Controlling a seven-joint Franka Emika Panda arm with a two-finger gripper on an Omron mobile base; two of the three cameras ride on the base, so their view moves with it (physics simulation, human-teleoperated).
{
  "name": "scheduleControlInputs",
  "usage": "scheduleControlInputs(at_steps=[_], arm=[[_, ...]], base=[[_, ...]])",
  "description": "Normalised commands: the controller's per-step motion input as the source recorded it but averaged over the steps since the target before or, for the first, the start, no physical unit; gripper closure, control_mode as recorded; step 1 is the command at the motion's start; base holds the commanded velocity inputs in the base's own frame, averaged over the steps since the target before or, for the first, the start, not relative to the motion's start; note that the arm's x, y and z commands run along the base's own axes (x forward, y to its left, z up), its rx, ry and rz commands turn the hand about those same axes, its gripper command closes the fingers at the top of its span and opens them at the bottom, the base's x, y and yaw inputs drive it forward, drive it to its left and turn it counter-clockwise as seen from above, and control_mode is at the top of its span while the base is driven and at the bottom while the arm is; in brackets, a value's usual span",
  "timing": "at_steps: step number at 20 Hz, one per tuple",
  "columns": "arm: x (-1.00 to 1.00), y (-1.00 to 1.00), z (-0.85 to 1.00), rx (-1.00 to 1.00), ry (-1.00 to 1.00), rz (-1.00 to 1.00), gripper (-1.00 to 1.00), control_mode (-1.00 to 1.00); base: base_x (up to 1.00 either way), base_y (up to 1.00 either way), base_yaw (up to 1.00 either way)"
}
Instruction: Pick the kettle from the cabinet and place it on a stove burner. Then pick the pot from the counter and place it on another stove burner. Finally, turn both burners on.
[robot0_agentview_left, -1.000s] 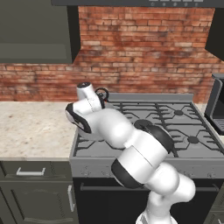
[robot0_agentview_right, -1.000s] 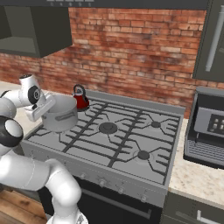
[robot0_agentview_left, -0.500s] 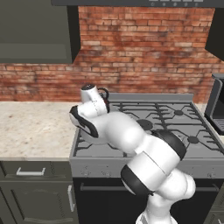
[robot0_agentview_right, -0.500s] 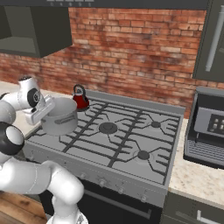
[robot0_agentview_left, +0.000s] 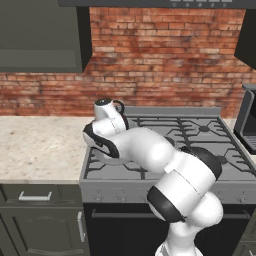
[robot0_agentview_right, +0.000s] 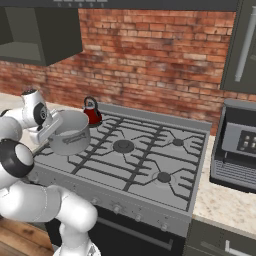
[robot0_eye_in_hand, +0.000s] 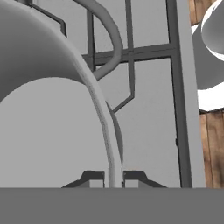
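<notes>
With our jaws pinched thinly on the rim of the pot (robot0_agentview_right: 70, 133) at the left of the frame over a front burner, we judge it could tip against the kettle (robot0_agentview_right: 92, 112) behind it.

The pot (robot0_agentview_right: 70, 132) sits over the stove's (robot0_agentview_right: 145, 160) front-left burner, the kettle (robot0_agentview_right: 92, 111) just behind it at the back-left; the counter (robot0_agentview_left: 37, 146) lies left of the stove
</notes>
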Motion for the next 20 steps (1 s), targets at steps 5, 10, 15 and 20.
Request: scheduleControlInputs(at_steps=[5,10,15,20], arm=[[0.0,0.0,-0.07,0.0,0.0,0.0,1.0,-1.0],[-0.06,-0.01,0.0,0.0,-0.01,0.0,1.0,-1.0],[-0.03,0.0,0.0,0.0,-0.02,0.0,-1.0,-1.0],[-0.01,0.0,0.0,0.0,-0.04,0.0,-1.0,-1.0]], base=[[0.0,0.0,0.0],[0.0,0.0,0.0],[0.0,0.0,0.0],[0.0,0.0,0.0]])
